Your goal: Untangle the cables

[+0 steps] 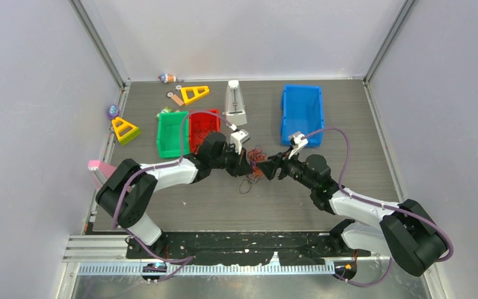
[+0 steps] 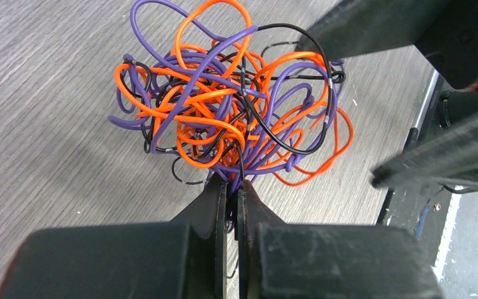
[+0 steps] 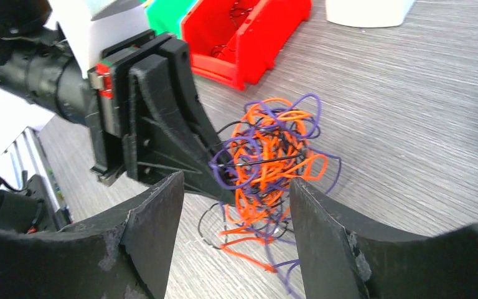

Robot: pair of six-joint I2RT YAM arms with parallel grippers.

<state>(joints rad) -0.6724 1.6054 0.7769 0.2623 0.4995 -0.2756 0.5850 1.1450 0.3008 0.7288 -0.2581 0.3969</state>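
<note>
The cables (image 1: 255,163) are a tangled clump of thin orange, purple and black strands at the table's middle. In the left wrist view the clump (image 2: 230,106) is held at its lower edge by my left gripper (image 2: 231,187), whose jaws are shut on a few strands. My left gripper (image 1: 244,167) is at the clump's left side in the top view. My right gripper (image 1: 267,169) is open just right of the clump. In the right wrist view the clump (image 3: 267,156) hangs between and beyond the open fingers of my right gripper (image 3: 236,187), with loose ends trailing on the table.
A red bin (image 1: 203,128) and a green bin (image 1: 172,134) stand left of the clump; the red bin (image 3: 249,37) holds some more thin strands. A blue bin (image 1: 302,112) is at the back right. A white metronome-like object (image 1: 236,103) and yellow triangles (image 1: 194,93) lie at the back.
</note>
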